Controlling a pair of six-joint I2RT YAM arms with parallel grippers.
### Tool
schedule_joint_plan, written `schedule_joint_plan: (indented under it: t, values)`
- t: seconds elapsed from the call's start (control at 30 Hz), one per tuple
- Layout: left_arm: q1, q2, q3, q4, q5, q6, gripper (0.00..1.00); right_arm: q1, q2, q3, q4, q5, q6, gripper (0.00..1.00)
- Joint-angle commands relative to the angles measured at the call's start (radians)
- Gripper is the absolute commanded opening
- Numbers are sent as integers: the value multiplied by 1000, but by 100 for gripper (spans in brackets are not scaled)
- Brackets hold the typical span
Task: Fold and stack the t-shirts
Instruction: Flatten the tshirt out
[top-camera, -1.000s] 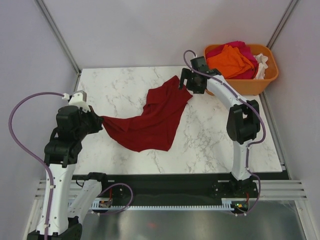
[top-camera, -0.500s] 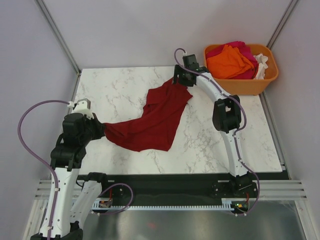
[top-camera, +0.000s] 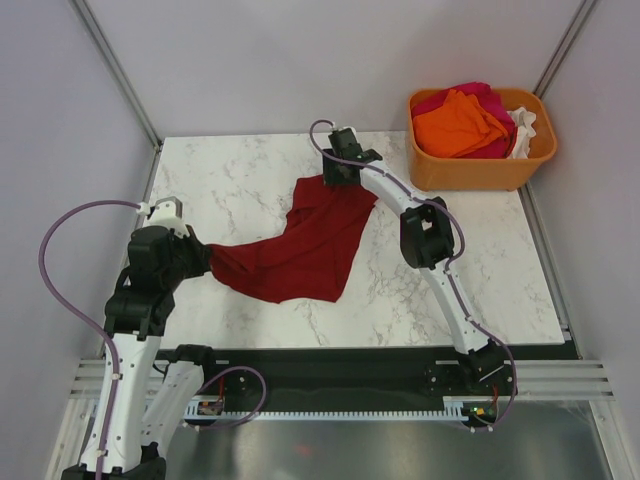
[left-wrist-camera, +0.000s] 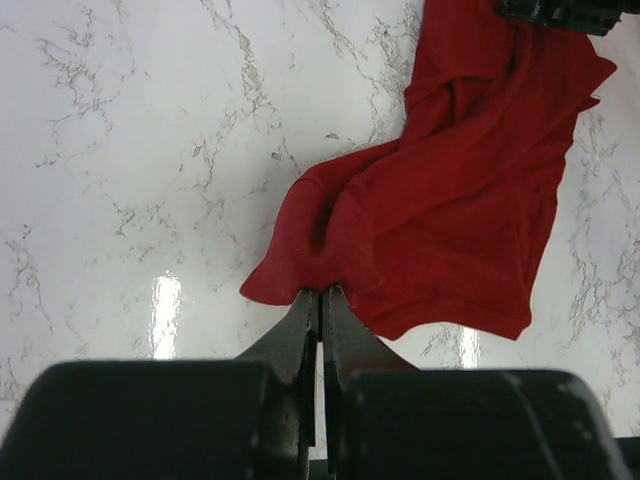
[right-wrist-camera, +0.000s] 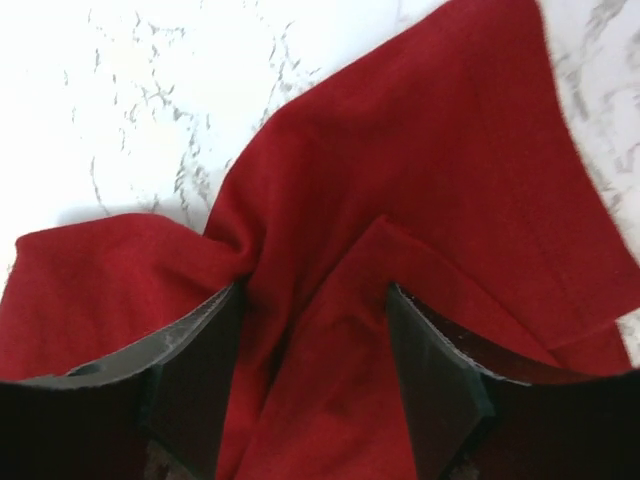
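A dark red t-shirt (top-camera: 310, 240) lies crumpled across the marble table (top-camera: 230, 170). My left gripper (top-camera: 205, 262) is shut on its left corner, and the left wrist view shows the cloth (left-wrist-camera: 450, 200) pinched between the closed tips of that gripper (left-wrist-camera: 322, 292). My right gripper (top-camera: 335, 178) is down on the shirt's far upper end. In the right wrist view its jaws (right-wrist-camera: 315, 290) stand open astride a raised fold of the red cloth (right-wrist-camera: 400, 150), pressing into it on both sides. More t-shirts, orange (top-camera: 458, 122), magenta (top-camera: 480, 95) and white (top-camera: 525, 125), lie heaped together.
The heaped shirts fill an orange plastic tub (top-camera: 480, 170) at the table's far right corner. Grey walls with metal rails enclose the table on three sides. Bare marble shows to the left of the shirt and along the right half.
My right gripper has swept left from the shirt's upper right corner onto its upper end, and its jaws have narrowed. The left gripper keeps its hold and has shifted slightly.
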Motion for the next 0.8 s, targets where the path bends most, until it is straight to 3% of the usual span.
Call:
schedule_joint_plan:
  t: [0.0,0.1,0.3,0.6,0.77]
  values:
    - [3,-2,-2,50,-12,2,2,-18,11,51,26,89,-29,67]
    - [8,-1,-4,51,-9,2,2,-19,10,42,29,119,-33,65]
    - [16,4,-5,53,1,2,2,-53,-52,-27,84,74,16,73]
    - [32,4,-8,59,14,5,2,-62,-56,-17,107,67,47,70]
    - [39,12,-10,62,27,5,2,-77,-144,-136,252,27,101,70]
